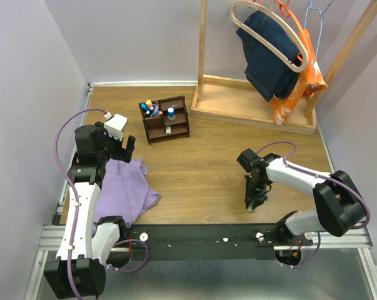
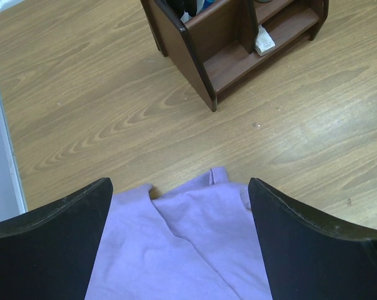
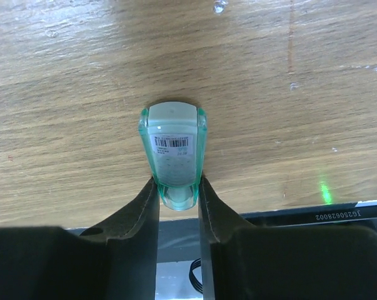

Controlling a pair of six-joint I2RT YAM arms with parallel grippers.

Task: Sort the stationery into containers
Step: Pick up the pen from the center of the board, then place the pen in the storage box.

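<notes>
A pale green piece with a barcode label lies on the wooden table near the front edge. My right gripper is shut on its near end, both fingers pressed against its sides. From above, that gripper points down at the table's front right. The dark brown organiser stands at the back left, with several coloured pens and a blue-grey cylinder in its top compartments. My left gripper hangs open and empty to the left of the organiser, over a purple cloth.
The purple cloth lies crumpled at the front left. A light wooden rack base fills the back right, with jeans and an orange garment hanging over it. A black rail runs along the near edge.
</notes>
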